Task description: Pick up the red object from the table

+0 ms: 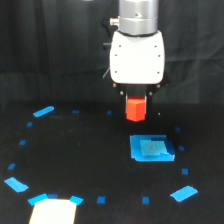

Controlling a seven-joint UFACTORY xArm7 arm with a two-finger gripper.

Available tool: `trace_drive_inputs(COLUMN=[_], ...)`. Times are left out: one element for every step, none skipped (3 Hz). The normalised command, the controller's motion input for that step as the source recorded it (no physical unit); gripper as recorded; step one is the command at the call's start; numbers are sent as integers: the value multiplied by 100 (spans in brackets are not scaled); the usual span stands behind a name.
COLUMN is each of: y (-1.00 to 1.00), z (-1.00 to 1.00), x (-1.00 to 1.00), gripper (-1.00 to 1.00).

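The red object (135,109) sits directly under the white body of the arm, right at the claw (136,102). Its upper part is tucked between the short dark fingers, so the claw looks clamped on it. Whether the block's underside touches the black tabletop (75,150) or hangs just above it cannot be told from this view. It lies toward the middle of the tabletop, nearer the far edge than the near one, with the flat blue patch (151,148) just in front of it, apart from it.

The block looks like a small, rigid, faceted piece, probably light plastic or wood. It should not deform under pressure, and its smooth faces could slip if pinched on a corner. The best hold is across two opposite flat facets, near the upper half, jaws square to them.
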Motion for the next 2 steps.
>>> trace_drive_inputs(y=[-18, 1], z=[-37, -20], x=[0, 8], gripper=[-100, -100])
